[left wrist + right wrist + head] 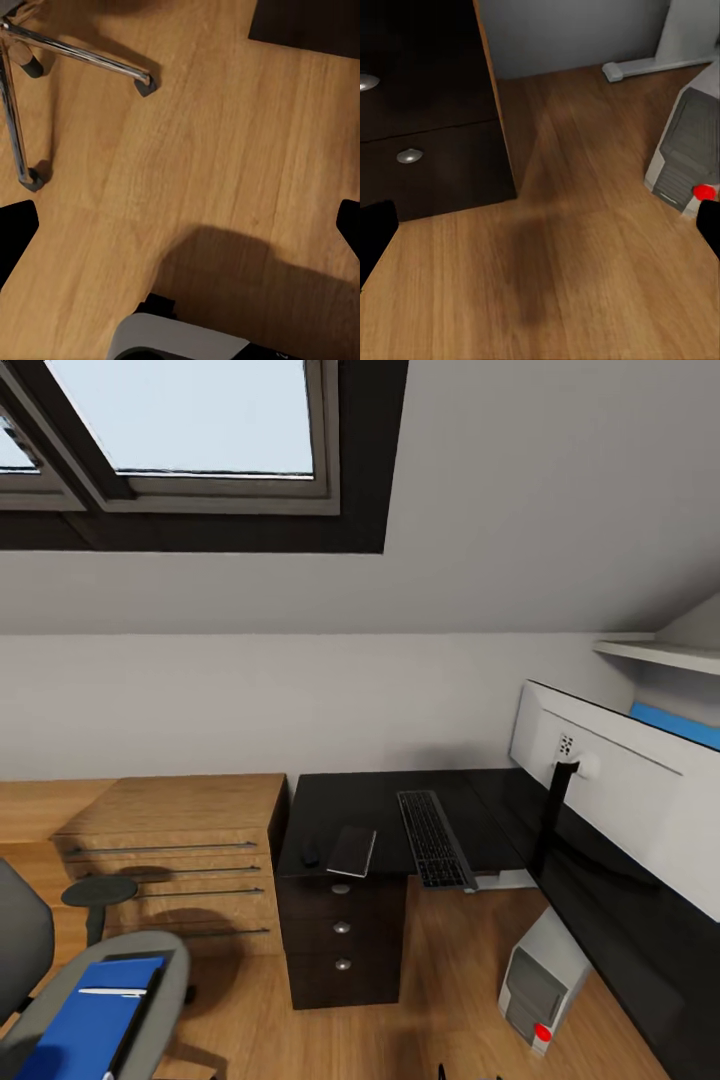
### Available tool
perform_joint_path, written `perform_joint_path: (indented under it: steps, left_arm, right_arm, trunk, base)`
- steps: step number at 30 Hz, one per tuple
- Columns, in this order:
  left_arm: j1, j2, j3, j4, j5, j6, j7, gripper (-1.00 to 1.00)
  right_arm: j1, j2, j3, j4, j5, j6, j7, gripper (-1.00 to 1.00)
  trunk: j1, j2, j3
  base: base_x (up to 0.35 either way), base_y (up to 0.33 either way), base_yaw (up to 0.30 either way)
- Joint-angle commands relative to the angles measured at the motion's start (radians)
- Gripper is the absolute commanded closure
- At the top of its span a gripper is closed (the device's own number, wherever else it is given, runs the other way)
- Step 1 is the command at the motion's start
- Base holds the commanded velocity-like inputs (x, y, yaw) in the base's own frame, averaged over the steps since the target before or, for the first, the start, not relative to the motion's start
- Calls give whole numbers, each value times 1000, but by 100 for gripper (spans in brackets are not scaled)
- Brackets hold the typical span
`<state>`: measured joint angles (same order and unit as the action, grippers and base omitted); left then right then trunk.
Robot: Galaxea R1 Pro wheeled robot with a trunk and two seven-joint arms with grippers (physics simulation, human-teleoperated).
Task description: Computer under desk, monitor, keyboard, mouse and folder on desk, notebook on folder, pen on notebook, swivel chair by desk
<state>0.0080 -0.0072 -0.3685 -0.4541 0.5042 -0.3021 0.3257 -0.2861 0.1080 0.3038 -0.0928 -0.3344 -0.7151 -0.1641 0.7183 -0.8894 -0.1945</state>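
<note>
Chrome legs of the swivel chair (71, 52) on castors stand on the wood plank floor (217, 150).

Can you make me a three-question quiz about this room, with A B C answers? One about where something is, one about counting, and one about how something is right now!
1. Where is the flat bright blue folder?
A. on the grey swivel chair's seat
B. on the glossy black desk top
C. on the wood floor

2. How many round silver knobs are on the black drawer unit under the desk?
A. one
B. three
C. five

3. How is the slim silver-grey keyboard with black keys right now?
A. standing on its edge
B. hanging off the chair
C. lying flat on the desk

Answers: 1 A, the head view shows the folder on the seat. 2 B, three knobs sit one above another down the drawer fronts. 3 C, the keyboard rests flat on the black top, beside the monitor's stand.
</note>
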Motion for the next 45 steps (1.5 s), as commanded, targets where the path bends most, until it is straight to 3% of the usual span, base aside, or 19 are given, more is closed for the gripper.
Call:
perform_joint_path:
  steps: [1,11,13,16,18,45]
  left_arm:
    - [0,1,-9,-2,9,-5,7,-100]
    - [0,1,-8,-2,7,-14,7,-100]
    - [0,1,-9,-2,7,-28,7,-100]
    - [0,1,-11,-2,7,-77,5,-100]
    - [0,1,-11,-2,6,-94,5,-100]
    - [0,1,-12,-2,7,-117,4,-100]
  right_arm:
    - [-1,0,9,5,-5,-15,-6,-100]
    - [-1,0,9,23,-5,-105,-6,-100]
    - [-1,0,9,41,-6,-154,-6,-100]
    - [-1,1,9,92,-6,-295,-5,-100]
    - [0,1,9,101,-6,-325,-4,-100]
    - [4,1,9,110,-8,-332,-2,-100]
  trunk:
    - [-4,6,2]
    - [-42,76,33]
    - [-50,90,40]
    - [-61,111,49]
    - [-69,125,55]
    - [-172,314,140]
  base:
    - [0,0,0]
    - [0,0,0]
    - [0,0,0]
    - [0,0,0]
    - [0,0,0]
    - [0,0,0]
